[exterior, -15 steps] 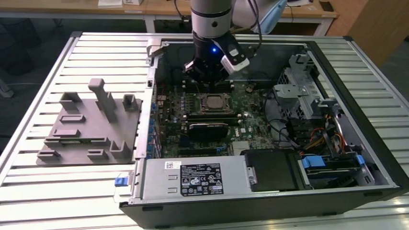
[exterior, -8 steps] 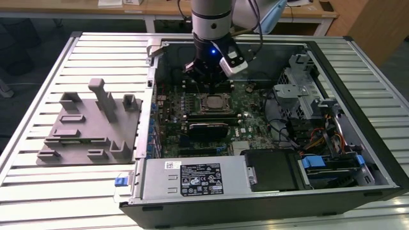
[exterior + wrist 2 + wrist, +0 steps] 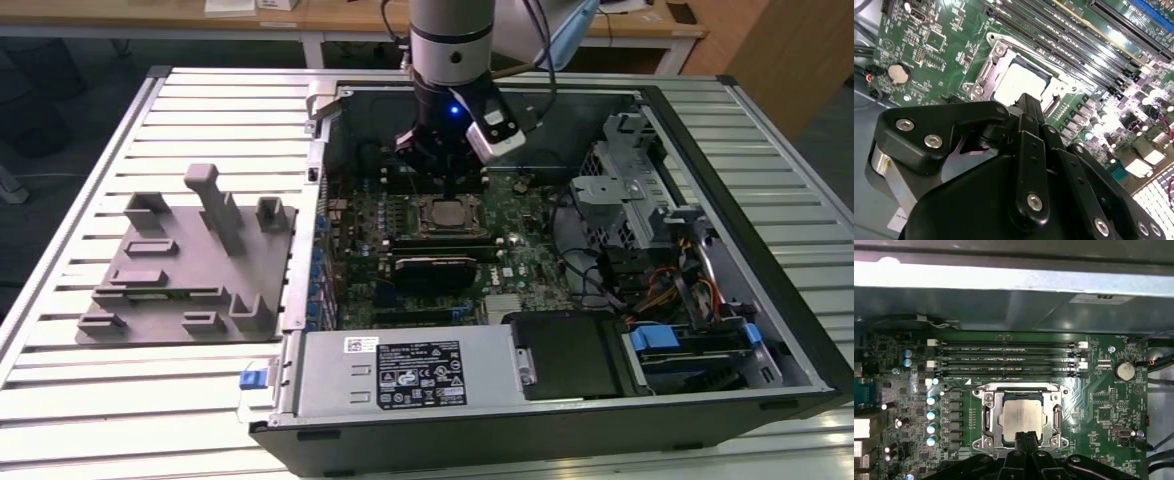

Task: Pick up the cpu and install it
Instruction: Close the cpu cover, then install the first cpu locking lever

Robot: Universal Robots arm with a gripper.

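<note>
Gripper [image 3: 1026,439] tip hangs over the cpu [image 3: 1021,415]. Jaws are pressed together, nothing pinched. Can't tell if the tip touches the plate.

cpu lies flat inside the socket frame [image 3: 987,412], square to it, silver plate up.

Judgement: pick and place look done, so this is the seating end of the install. Any further move calls for a straight vertical path with no side drag across the plate.

Frame edges sit tight around the chip. Capacitor row [image 3: 931,415] is just beside the frame, memory slots [image 3: 1004,360] lie beyond it, coin cell [image 3: 1125,371] is off to the side, then the case wall [image 3: 1004,305].

In the exterior view the arm [image 3: 451,40] stands upright in the open case [image 3: 561,440], so the free room is overhead. Grey tray [image 3: 187,270] sits well apart at the exterior view's left.
</note>
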